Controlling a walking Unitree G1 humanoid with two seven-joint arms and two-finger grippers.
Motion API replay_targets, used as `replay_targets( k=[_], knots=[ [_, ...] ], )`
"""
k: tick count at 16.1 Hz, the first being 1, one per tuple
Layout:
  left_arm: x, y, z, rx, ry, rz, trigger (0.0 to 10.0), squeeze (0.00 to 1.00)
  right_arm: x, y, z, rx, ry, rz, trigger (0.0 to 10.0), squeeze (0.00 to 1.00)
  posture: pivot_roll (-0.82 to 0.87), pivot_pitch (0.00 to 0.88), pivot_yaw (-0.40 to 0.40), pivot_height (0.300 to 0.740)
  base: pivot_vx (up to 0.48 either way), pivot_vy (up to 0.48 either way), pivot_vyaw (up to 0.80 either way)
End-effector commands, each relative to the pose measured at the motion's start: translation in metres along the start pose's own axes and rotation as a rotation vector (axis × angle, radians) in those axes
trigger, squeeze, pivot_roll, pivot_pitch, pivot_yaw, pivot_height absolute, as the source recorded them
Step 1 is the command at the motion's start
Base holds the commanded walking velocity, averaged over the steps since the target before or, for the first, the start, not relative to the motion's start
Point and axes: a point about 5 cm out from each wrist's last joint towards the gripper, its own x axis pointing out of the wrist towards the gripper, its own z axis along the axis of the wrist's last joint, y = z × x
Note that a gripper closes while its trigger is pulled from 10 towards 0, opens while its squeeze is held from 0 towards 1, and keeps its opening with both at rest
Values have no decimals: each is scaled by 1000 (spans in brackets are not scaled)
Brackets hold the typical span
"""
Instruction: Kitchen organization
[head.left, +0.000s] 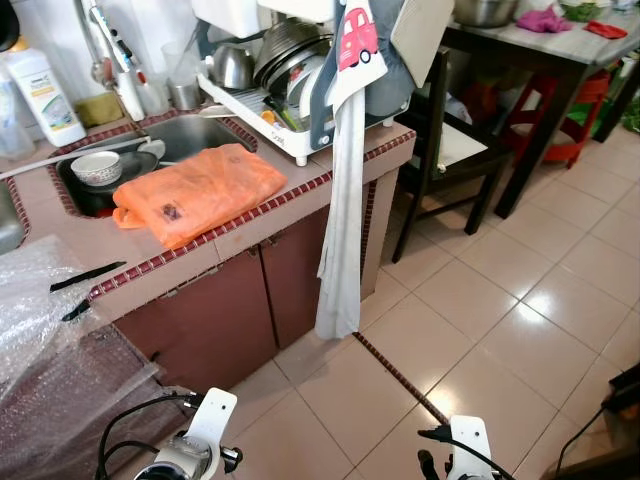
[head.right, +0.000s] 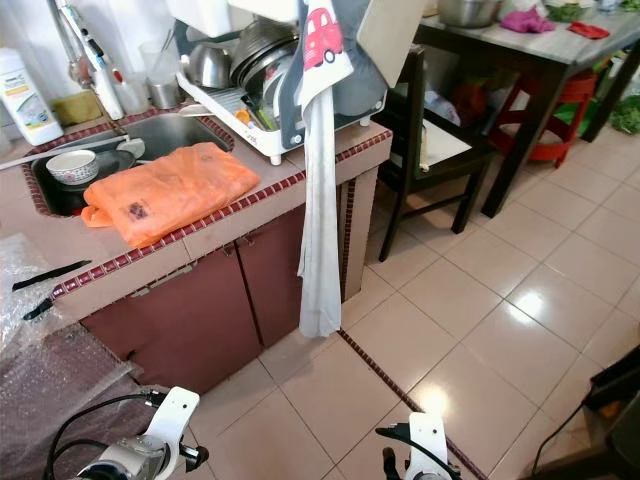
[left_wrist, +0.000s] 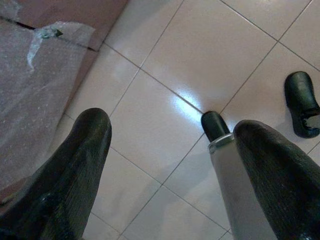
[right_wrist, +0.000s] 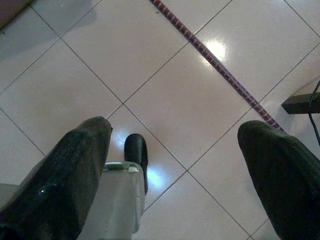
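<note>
Both arms hang low over floor, left gripper (left_wrist: 170, 165) and right gripper (right_wrist: 172, 165) spread wide, empty; orange bag (head.left: 200, 190) on counter (head.left: 250, 235) by sink (head.left: 190, 135) (progress unclear)

Bright, even daylight fills the kitchen, and the head views are sharp. Glare spots shine on the glossy floor (head.left: 560, 290). Up close, the dark fingers (left_wrist: 60, 185) look soft and blurred.

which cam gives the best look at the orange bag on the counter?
Left eye view: the orange bag lies whole and large on the counter beside the sink. Right eye view shows the same bag, slightly smaller and further left. Both wrist views look down at floor tiles, so they give nothing on it.
</note>
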Motion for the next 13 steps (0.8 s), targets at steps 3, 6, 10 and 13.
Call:
replay_targets(
  k=[3,6,10,13],
  knots=[
    [0,2,2,26,-24,8,10000,0,0,1,0,11,7,-6,10000,0,-49,0,32,740,0,0,-533],
    [0,-2,4,47,-39,-8,10000,0,0,2,0,-5,8,-2,10000,0,-48,0,30,740,0,0,0],
    [1,-9,0,54,-36,-39,10000,0,0,2,-2,-15,10,-2,10000,0,-55,0,32,740,0,-104,0],
    [1,-9,0,50,-35,-43,10000,0,0,2,-2,-17,12,-4,10000,0,-56,0,33,740,0,-441,0]
  ],
)
